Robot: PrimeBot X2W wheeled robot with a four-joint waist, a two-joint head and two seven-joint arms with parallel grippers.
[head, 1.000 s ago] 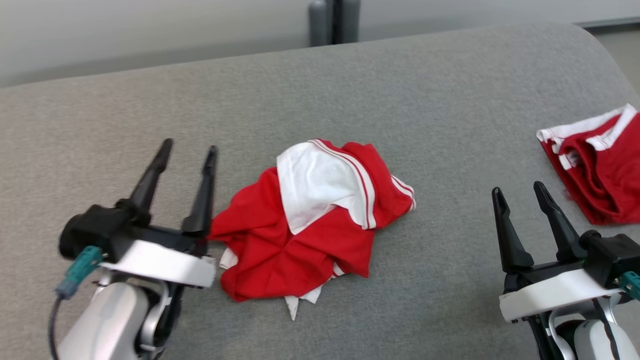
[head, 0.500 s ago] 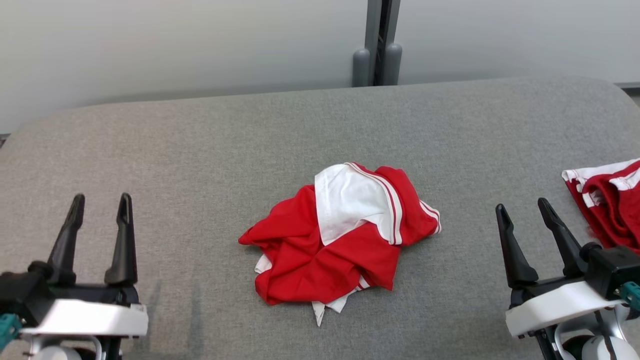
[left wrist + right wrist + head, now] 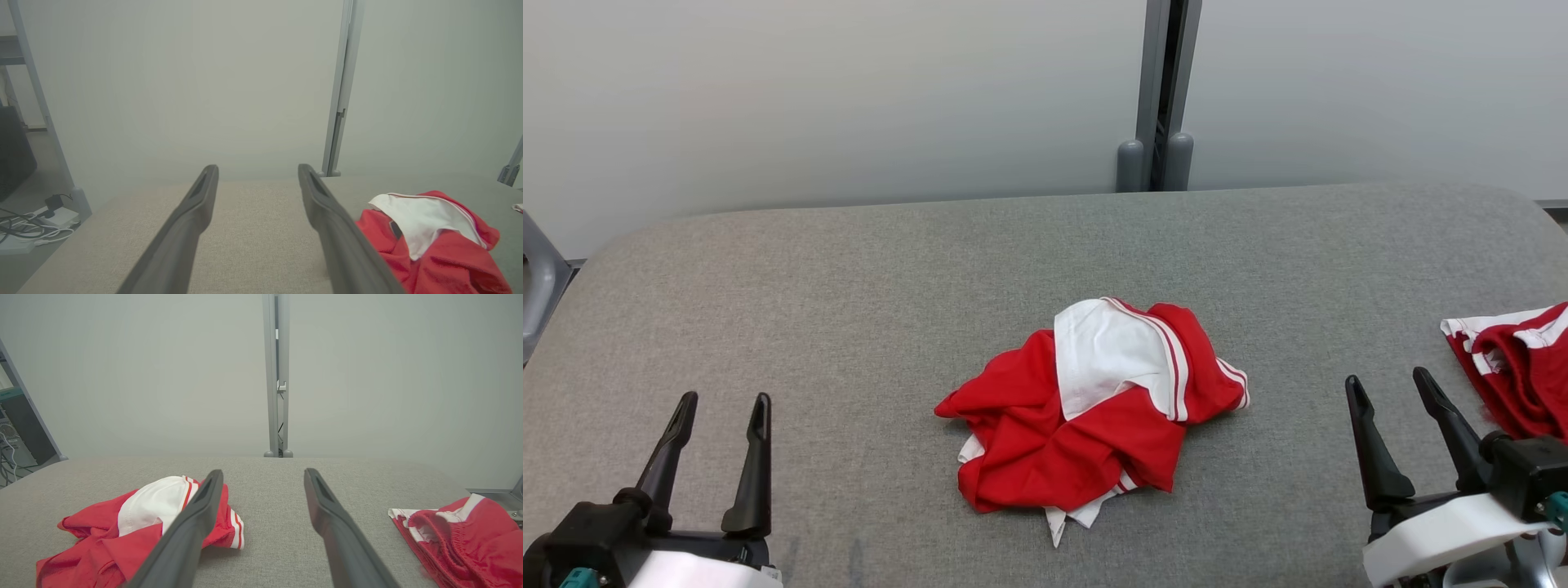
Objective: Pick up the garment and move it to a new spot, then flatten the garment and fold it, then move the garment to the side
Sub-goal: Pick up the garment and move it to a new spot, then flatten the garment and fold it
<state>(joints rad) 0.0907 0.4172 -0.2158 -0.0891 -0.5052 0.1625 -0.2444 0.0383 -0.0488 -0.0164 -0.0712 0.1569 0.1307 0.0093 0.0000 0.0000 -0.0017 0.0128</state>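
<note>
Left gripper [image 3: 725,402]: fingers apart, nothing between them, low at the left of the head view. Right gripper [image 3: 1387,380]: fingers likewise apart and empty, low at the right.

Change noted: a second ago the left gripper hovered well above the table, in the head view near the left edge of the garment [image 3: 1086,425]. It has since drawn back and now sits well clear of it. The head camera has also lifted over the same second, bringing more of the wall and the grey post [image 3: 1156,90] into view, so the garment's shift within the picture is not a move of the cloth. The right gripper has kept its station.

Assessment: the garment is released and lies in a crumpled heap on the grey padded table [image 3: 849,310]. The relocation step appears complete. Flattening has not begun.

Position: the garment rests near the table's middle, between the two grippers and apart from both. In the left wrist view it lies to the right of the fingers [image 3: 327,212]. In the right wrist view it lies to the left, partly behind the left-hand finger. A second red and white garment [image 3: 1515,367] lies at the table's right edge, just beside the right gripper.
</note>
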